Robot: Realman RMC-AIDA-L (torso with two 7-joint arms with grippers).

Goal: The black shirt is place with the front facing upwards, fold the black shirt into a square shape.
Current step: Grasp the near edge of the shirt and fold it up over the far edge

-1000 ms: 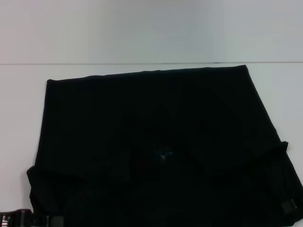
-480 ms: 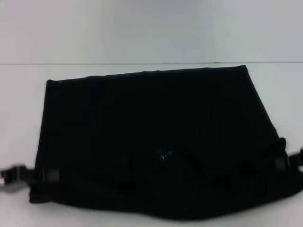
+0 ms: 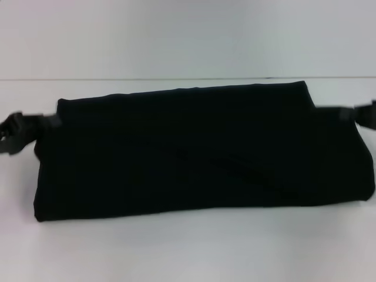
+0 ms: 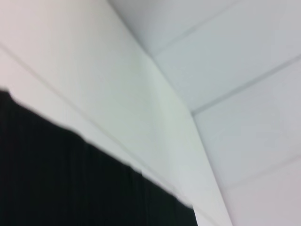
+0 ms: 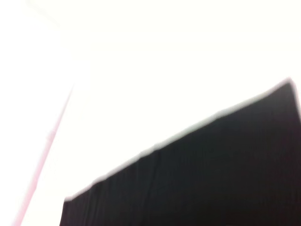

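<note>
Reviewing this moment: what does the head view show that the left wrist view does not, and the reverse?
Only the head view shows the whole black shirt as a wide folded band on the white table, with the left tool at its far left corner and the right tool at its far right corner. Only the left wrist view shows ceiling panels overhead. Both share the shirt's black cloth against white surroundings.
</note>
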